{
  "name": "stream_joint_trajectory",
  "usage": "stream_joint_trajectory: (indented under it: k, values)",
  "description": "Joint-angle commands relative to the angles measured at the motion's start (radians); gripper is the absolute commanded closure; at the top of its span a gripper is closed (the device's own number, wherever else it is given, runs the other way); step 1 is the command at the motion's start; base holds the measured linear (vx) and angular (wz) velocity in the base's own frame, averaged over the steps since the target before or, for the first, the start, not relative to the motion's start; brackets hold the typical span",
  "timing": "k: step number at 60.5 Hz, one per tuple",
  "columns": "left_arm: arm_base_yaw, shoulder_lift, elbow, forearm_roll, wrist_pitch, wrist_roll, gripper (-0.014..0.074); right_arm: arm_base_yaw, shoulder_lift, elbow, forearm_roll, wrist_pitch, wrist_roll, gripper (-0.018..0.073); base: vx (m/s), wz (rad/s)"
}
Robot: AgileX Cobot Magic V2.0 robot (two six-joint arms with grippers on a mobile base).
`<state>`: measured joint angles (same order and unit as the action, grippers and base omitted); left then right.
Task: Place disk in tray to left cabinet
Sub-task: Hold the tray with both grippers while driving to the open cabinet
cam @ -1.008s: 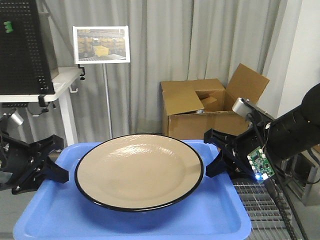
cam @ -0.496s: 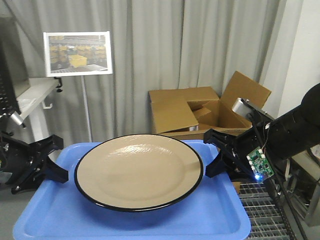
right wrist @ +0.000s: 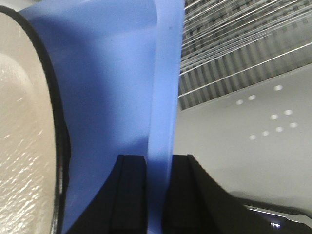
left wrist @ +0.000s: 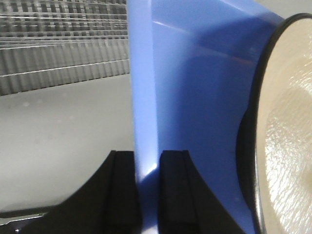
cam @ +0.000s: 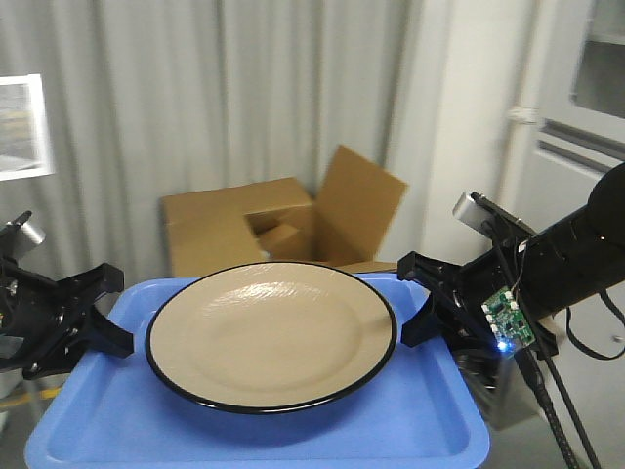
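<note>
The tan disk point(cam: 271, 333) with a black rim lies flat in the blue tray point(cam: 410, 420), held up in the air in front of me. My left gripper point(cam: 107, 318) is shut on the tray's left lip point(left wrist: 145, 122). My right gripper point(cam: 422, 303) is shut on the tray's right lip point(right wrist: 163, 112). The disk's edge shows in the left wrist view point(left wrist: 285, 126) and in the right wrist view point(right wrist: 24, 122). A white cabinet point(cam: 576, 107) with a glass pane stands at the far right.
An open cardboard box point(cam: 278, 230) stands on the floor ahead, before grey curtains point(cam: 215, 98). A picture sign point(cam: 20, 122) is at the left edge. A white wall corner point(cam: 469, 107) stands right of the box. Grey floor and a metal grating point(left wrist: 58, 44) lie below.
The whole scene has swept to the left behind the tray: the box and sign moved left, the black rack left the view, and the white cabinet came in at the right. Both grips are unchanged.
</note>
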<state>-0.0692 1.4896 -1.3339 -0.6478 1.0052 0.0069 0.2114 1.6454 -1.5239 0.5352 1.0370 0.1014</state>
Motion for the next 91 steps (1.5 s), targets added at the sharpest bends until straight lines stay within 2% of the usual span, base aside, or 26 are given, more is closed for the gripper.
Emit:
stream_joint_trajectory:
  k: [1,47,91]
  values:
    - [-0.039,-0.041,-0.034,-0.225,0.008,-0.007,0.0596,0.029,-0.047,-0.042,0.229,-0.016,-0.01,0.0565,0.23,-0.63]
    - [-0.039,-0.041,-0.034,-0.225,0.007,-0.007,0.0596,0.029,-0.047,-0.042,0.227,-0.006,-0.01,0.0565,0.17,-0.68]
    - [-0.039,-0.041,-0.034,-0.225,0.007,-0.007,0.0596,0.029,-0.047,-0.042,0.228,-0.006,-0.01,0.0565,0.12,-0.5]
